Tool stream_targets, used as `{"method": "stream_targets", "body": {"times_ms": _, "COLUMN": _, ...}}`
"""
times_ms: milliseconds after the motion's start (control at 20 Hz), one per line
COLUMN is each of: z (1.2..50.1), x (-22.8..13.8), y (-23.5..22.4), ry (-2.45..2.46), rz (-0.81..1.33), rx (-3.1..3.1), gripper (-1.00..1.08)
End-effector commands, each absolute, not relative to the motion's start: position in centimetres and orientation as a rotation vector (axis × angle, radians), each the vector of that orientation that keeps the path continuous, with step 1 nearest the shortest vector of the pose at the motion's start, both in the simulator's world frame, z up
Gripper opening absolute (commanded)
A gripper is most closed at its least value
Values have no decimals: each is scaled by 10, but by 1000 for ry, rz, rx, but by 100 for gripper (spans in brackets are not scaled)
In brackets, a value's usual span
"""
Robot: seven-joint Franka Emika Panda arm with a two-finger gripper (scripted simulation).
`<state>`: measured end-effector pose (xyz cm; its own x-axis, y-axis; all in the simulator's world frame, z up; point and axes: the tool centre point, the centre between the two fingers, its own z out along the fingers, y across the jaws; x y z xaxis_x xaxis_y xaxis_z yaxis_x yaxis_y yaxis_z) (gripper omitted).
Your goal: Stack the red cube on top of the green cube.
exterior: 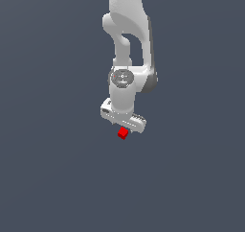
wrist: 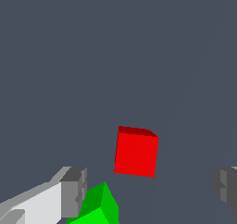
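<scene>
Pincer (wrist: 150, 188), spread wide and empty over the red cube (wrist: 136, 152), may knock the nearby green cube (wrist: 98, 207) (beside one finger) while descending.

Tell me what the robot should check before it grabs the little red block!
1. Pincer open: ok, its fingers stand wide apart.
2. Pincer empty: ok, nothing sits between the fingers.
3. Red cube lined up between the fingers: cannot tell; it lies beyond the tips, apart from both.
4. Red cube flat on the floor: cannot tell.
5. Green cube out of the way: not ok, it sits right beside one finger, so that finger might bump it.
6. Green cube seen from outside: not ok, the arm hides it in the exterior view.
</scene>
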<state>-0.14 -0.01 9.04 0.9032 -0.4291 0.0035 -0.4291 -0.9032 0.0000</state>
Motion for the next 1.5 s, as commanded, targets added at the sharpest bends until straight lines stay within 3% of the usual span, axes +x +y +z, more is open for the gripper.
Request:
{"method": "stream_targets", "body": {"times_ms": 0, "z": 83, "x": -2, "y": 1, "ry": -760, "rz": 4, "rx": 3047, "gripper": 100}}
{"method": "stream_targets", "body": {"times_ms": 700, "z": 67, "x": -3, "y": 3, "ry": -866, "rz": 0, "rx": 3019, "gripper": 100}}
{"method": "stream_targets", "body": {"times_ms": 1450, "z": 20, "x": -3, "y": 3, "ry": -873, "rz": 0, "rx": 3018, "gripper": 100}}
